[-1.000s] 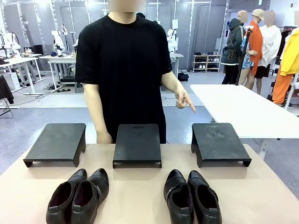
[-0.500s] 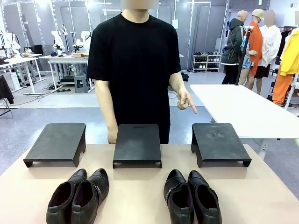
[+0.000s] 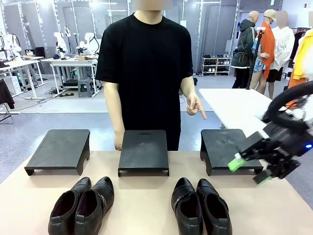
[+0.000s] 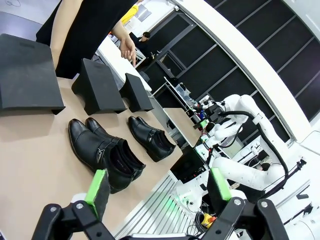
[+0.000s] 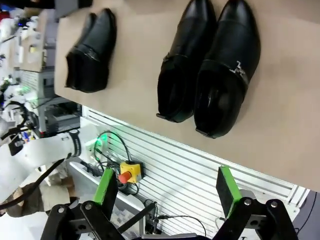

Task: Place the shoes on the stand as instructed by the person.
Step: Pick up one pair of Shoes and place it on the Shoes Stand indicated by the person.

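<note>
1. My right claw (image 3: 249,172) hangs open near the table's (image 3: 146,200) right edge, by the right stand (image 3: 222,147). My left claw (image 4: 159,185) is open too.
2. The left pair (image 3: 82,205) and the right pair (image 3: 200,205) of shoes sit near the front edge, with bare table ahead of them.
3. The front view cuts off the heels.

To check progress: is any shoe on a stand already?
No, the left pair and right pair lie on the table, before the bare stands.

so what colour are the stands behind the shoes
Matte black, all three stands, against the tan table; the front view shows it best.
</note>
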`<move>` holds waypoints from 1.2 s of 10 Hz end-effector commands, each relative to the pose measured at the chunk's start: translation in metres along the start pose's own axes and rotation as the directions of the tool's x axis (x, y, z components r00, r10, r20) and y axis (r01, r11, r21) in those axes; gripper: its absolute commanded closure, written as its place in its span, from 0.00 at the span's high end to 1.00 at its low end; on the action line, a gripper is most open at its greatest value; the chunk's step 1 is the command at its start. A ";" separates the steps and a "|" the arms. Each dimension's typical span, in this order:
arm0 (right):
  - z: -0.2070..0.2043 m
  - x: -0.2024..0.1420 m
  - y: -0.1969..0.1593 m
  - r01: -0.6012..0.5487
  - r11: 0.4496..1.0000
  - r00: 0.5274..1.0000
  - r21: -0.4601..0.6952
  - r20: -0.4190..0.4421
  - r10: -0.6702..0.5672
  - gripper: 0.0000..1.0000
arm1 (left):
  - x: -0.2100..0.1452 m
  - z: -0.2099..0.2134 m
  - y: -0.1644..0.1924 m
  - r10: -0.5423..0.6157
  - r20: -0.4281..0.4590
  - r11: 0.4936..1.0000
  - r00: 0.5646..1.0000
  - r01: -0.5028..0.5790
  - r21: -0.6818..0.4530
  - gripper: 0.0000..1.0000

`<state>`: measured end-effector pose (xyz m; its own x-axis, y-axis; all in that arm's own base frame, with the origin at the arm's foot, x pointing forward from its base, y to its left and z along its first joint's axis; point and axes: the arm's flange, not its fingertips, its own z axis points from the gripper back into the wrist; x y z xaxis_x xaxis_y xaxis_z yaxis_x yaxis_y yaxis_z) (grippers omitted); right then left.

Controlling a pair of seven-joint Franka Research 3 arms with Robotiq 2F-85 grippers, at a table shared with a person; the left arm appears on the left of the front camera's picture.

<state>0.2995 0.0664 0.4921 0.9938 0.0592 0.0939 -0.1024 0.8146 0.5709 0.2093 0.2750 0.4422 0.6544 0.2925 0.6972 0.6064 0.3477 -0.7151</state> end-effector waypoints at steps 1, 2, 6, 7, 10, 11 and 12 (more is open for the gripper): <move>-0.028 0.014 0.008 0.062 0.997 0.998 -0.039 -0.019 -0.062 1.00 | 0.002 0.003 -0.001 -0.011 0.009 1.000 1.000 0.011 -0.012 1.00; -0.047 0.023 0.015 0.080 0.994 0.997 -0.073 0.006 -0.079 1.00 | 0.002 0.003 -0.001 -0.011 0.009 1.000 1.000 0.011 -0.012 1.00; -0.098 0.040 0.028 0.112 0.973 0.993 -0.202 0.067 -0.100 1.00 | 0.002 0.003 -0.001 -0.011 0.009 1.000 1.000 0.011 -0.012 1.00; -0.110 0.043 0.031 0.115 0.965 0.993 -0.234 0.065 -0.102 1.00 | 0.002 0.003 -0.001 -0.011 0.009 1.000 1.000 0.011 -0.012 1.00; -0.133 0.051 0.031 0.122 0.956 0.993 -0.268 0.035 -0.117 1.00 | 0.002 0.003 -0.001 -0.011 0.009 1.000 1.000 0.011 -0.012 1.00; -0.142 0.052 0.028 0.118 0.952 0.993 -0.284 0.012 -0.120 1.00 | 0.002 0.003 -0.001 -0.011 0.009 1.000 1.000 0.011 -0.012 1.00; -0.151 0.052 0.029 0.115 0.947 0.993 -0.300 -0.004 -0.121 1.00 | 0.002 0.003 -0.001 -0.011 0.009 1.000 1.000 0.011 -0.012 1.00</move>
<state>0.3535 0.1787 0.3864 0.9989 -0.0142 0.0437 0.0004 0.9537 0.3006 0.2090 0.2753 0.4421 0.6546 0.2933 0.6968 0.6055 0.3485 -0.7155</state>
